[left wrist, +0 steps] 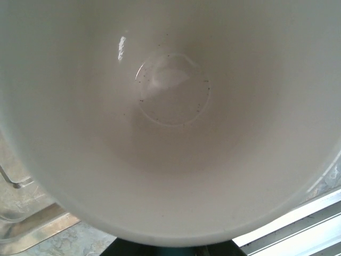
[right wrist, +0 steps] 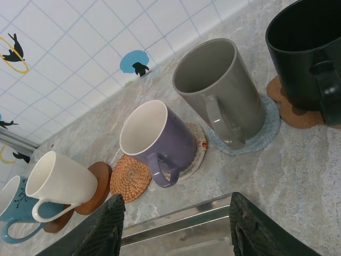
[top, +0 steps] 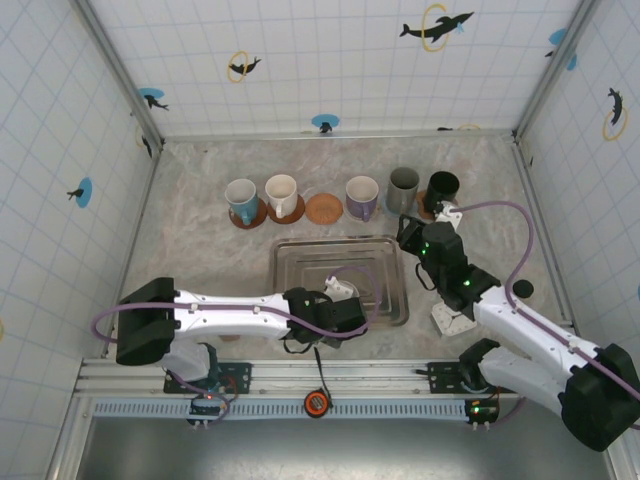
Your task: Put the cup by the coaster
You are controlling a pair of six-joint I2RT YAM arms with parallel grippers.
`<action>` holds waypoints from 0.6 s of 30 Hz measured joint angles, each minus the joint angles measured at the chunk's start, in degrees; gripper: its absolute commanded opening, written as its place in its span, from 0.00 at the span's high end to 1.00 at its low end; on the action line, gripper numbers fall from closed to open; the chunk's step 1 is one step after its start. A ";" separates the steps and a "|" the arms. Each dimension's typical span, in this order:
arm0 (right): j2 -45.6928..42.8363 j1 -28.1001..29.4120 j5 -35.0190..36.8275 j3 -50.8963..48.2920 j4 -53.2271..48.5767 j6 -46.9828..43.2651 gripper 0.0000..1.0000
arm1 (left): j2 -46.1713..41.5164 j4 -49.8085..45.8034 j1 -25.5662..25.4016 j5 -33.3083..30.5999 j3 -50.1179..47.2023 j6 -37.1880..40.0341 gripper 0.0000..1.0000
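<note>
We're looking into a robot test cell, lab territory through and through. Printed tile walls (top: 300, 60) dotted with dolphin stickers (top: 436, 26) box in the top and sides of the frame, and aluminium posts (top: 115, 65) run up the corners. A marble-look tabletop (top: 200, 260) fills the middle. Along the bottom edge, a slotted metal rail (top: 300, 372) carries the left arm (top: 230, 308) and right arm (top: 525, 330). At centre sits a steel tray (top: 300, 243). Just above it is a neat row of mugs (top: 281, 190) with one bare coaster (top: 323, 208).
</note>
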 measured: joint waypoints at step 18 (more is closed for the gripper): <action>0.02 -0.37 -0.46 0.00 0.00 -0.02 0.46 | -0.33 -0.72 0.00 -0.46 0.15 0.33 1.00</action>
